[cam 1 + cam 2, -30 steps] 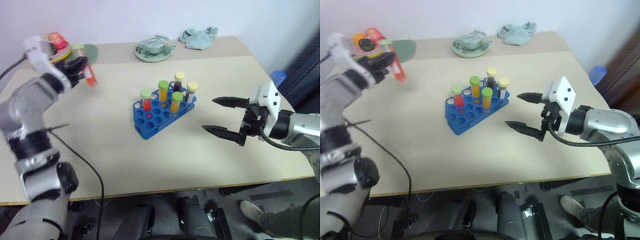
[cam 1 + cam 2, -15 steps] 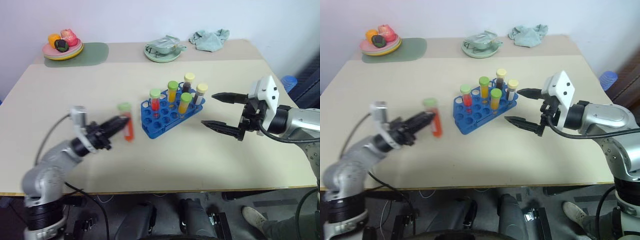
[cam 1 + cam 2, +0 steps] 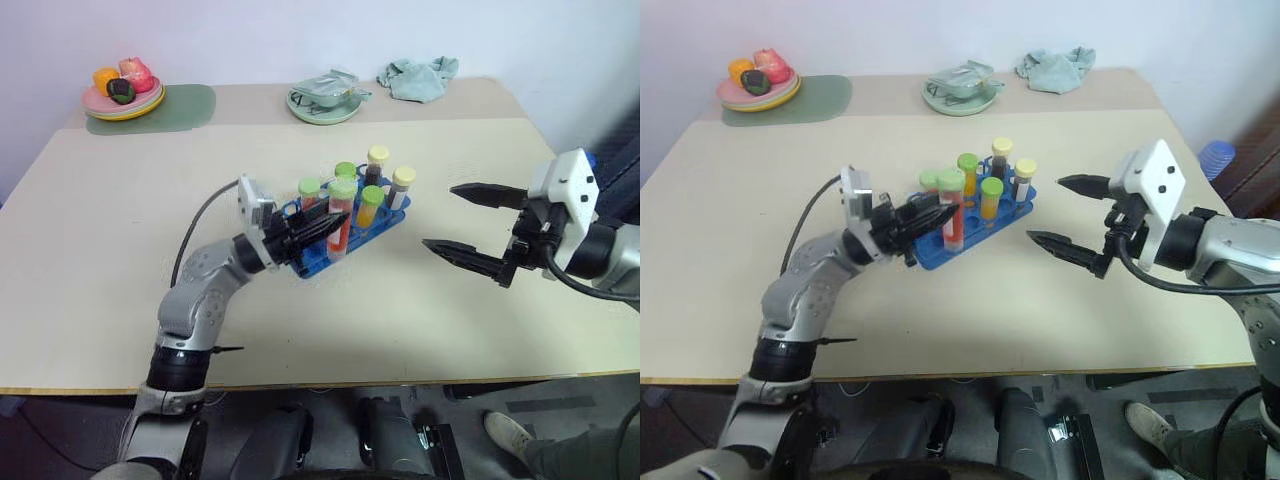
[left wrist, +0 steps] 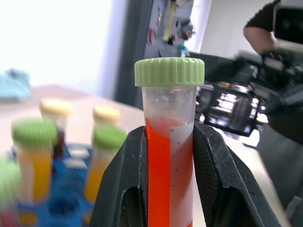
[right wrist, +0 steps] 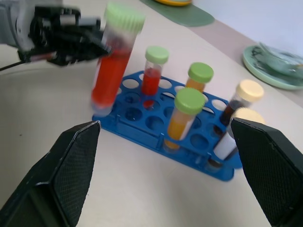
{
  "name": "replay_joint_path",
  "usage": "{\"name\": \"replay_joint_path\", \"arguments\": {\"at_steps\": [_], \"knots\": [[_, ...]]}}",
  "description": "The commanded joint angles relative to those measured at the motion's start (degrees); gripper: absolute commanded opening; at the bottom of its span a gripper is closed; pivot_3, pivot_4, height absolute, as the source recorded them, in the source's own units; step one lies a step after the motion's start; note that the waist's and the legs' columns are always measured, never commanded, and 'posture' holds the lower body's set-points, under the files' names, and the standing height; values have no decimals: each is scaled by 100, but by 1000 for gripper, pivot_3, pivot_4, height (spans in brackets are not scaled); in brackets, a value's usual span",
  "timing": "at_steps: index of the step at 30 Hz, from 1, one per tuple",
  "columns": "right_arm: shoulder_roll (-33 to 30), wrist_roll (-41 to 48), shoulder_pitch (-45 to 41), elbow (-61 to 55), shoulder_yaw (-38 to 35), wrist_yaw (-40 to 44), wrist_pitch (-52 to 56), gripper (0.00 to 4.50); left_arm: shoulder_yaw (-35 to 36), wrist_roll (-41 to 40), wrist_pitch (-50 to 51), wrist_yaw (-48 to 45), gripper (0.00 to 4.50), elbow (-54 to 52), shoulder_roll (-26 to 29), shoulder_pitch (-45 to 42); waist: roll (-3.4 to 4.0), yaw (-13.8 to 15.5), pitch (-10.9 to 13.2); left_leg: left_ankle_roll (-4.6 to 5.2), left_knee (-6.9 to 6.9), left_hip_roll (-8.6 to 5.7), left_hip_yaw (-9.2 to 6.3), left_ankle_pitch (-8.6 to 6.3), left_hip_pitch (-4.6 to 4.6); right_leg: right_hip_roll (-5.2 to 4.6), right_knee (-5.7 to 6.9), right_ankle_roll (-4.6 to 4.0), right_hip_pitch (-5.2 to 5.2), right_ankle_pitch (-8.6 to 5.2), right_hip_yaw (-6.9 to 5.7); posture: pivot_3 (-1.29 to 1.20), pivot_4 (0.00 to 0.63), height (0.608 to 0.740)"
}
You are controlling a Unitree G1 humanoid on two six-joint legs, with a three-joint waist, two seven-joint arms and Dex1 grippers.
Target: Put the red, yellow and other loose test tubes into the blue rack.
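Even, bright, soft light; faint shadows on the table (image 3: 120,260). In the left wrist view the background is blurred and a window glares white.

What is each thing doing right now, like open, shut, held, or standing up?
Left hand: shut on the red tube.
Red tube: held upright over the blue rack, capped.
Right hand: open, empty.
Blue rack: on the table, five capped tubes standing in it.

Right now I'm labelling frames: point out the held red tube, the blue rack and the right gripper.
red tube (image 4: 168,161), left wrist view, liquid-filled body.
blue rack (image 5: 142,124), right wrist view, top grid.
right gripper (image 3: 462,220), left eye view, between fingertips.
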Motion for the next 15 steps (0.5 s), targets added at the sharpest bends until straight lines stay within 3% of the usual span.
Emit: {"name": "replay_joint_path", "arguments": {"at_steps": [1, 9, 15], "knots": [[48, 129, 86, -288, -279, -204, -2, 4500, -21, 522, -839, 306, 957, 360, -148, -198, 0, 12, 0, 0, 1, 0, 0, 0, 0, 0, 0, 1, 1, 0, 0, 0, 150, 740], [203, 266, 450, -635, -418, -616, 57, 4500, -237, 1275, -2030, 646, 957, 1410, -486, -369, -1, 23, 0, 1, 1, 0, -1, 0, -1, 0, -6, 5, 3, 3, -1, 0, 150, 740], [255, 552, 948, -984, -765, -850, 227, 4500, -250, 1255, -2133, 526, 957, 1543, -471, -398, -2, 15, 0, 2, 2, -1, -1, 0, -3, 1, -7, 8, 3, 4, -1, 0, 150, 740]]}}
